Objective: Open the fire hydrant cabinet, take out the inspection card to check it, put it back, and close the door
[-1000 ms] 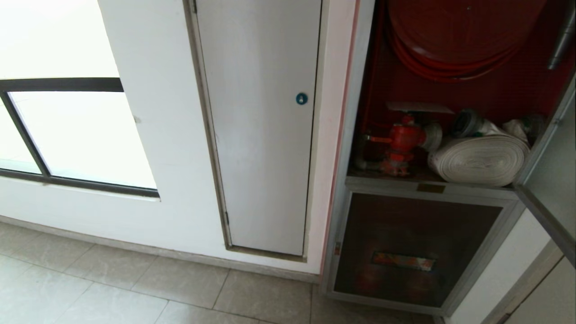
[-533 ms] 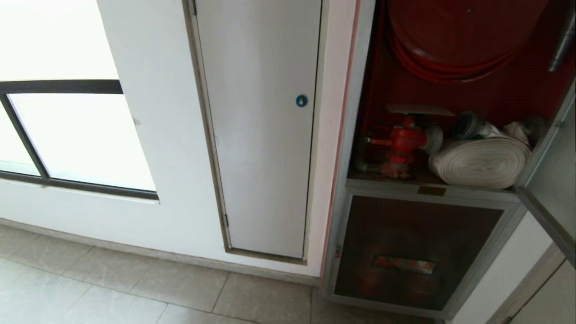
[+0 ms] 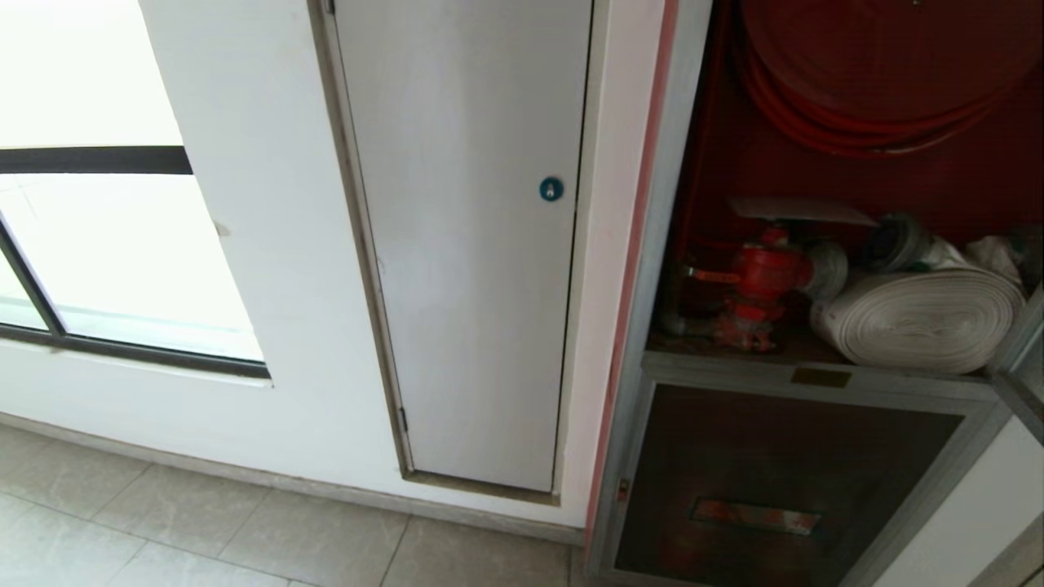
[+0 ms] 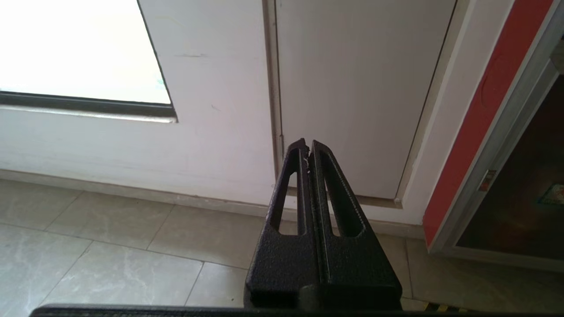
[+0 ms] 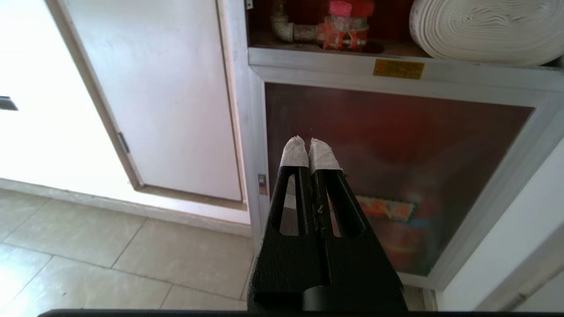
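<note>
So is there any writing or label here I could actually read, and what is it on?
Nothing here can be read.
Small brass-coloured plate on the silver rail of the fire hydrant cabinet: print too small to read.
Orange label behind the dark lower panel: blurred, unreadable.
Round blue lock on the grey-white door: no lettering visible.

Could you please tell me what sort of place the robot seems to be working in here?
Probably a corridor or service area of a building: an open fire hydrant cabinet with a rolled hose set into the wall, a flush service door, and a tiled floor.
</note>
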Controlling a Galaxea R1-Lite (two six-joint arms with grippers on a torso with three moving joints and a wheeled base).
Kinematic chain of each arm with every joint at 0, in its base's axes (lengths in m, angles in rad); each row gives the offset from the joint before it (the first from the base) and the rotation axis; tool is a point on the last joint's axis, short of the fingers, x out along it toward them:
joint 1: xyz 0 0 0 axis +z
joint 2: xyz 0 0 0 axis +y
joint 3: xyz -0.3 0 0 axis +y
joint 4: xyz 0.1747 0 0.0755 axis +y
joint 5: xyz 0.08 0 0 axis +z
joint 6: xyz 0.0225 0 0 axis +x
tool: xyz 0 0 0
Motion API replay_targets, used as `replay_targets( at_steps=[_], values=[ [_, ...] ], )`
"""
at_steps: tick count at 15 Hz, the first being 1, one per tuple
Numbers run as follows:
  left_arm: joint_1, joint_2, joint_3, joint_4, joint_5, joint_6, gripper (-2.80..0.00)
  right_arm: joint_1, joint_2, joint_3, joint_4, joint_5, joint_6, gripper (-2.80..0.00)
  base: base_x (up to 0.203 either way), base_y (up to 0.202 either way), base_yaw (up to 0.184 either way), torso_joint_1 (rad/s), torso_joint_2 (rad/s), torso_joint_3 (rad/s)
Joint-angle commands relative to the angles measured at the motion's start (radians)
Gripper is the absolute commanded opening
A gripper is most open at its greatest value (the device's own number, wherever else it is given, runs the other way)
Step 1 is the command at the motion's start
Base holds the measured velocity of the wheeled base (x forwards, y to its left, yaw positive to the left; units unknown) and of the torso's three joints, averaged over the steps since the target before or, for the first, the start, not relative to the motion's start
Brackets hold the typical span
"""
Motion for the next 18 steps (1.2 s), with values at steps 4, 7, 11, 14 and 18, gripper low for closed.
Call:
replay_targets(
  at_steps=[4,7,11,14,18],
  values=[
    [0.0,0.001,0.006,0.0,0.0,0.0,-2.8,0.0,0.0,0.0,0.0,0.0,0.0,-2.8,0.197,0.0,0.0,0.002,0.0,0.003],
    [0.0,0.001,0.006,0.0,0.0,0.0,-2.8,0.0,0.0,0.0,0.0,0.0,0.0,-2.8,0.195,0.0,0.001,0.002,0.0,0.001],
    [0.0,0.001,0.006,0.0,0.0,0.0,-2.8,0.0,0.0,0.0,0.0,0.0,0.0,-2.8,0.195,0.0,0.0,0.003,0.0,0.003],
    [0.0,0.001,0.006,0.0,0.0,0.001,-2.8,0.0,0.0,0.0,0.0,0.0,0.0,-2.8,0.194,0.0,0.001,0.0,0.0,0.002],
    [0.0,0.001,0.006,0.0,0.0,0.002,-2.8,0.0,0.0,0.0,-0.001,0.0,0.0,-2.8,0.193,0.0,0.001,0.003,0.0,0.003]
  ],
)
